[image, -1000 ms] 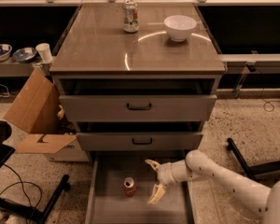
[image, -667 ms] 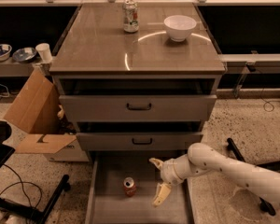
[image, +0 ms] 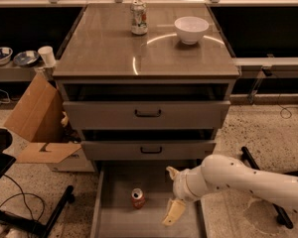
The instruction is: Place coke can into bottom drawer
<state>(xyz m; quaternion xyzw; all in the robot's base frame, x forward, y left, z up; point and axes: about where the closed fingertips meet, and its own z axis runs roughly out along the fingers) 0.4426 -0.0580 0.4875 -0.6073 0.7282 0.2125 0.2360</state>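
The coke can (image: 137,198), red with a silver top, stands upright on the grey floor of the pulled-out bottom drawer (image: 120,221). My gripper (image: 172,195) is over the right part of that drawer, to the right of the can and apart from it. Its two tan fingers (image: 173,212) are spread open with nothing between them. The white arm reaches in from the lower right.
A silver-white can (image: 138,17) and a white bowl (image: 191,29) stand on the cabinet top. The two upper drawers (image: 148,114) stick out slightly. An open cardboard box (image: 39,128) sits left of the cabinet. Black chair legs (image: 35,221) lie at the lower left.
The arm has drawn back to the right, and the open gripper has moved slightly right and up, away from the can. The can stays in place in the drawer.
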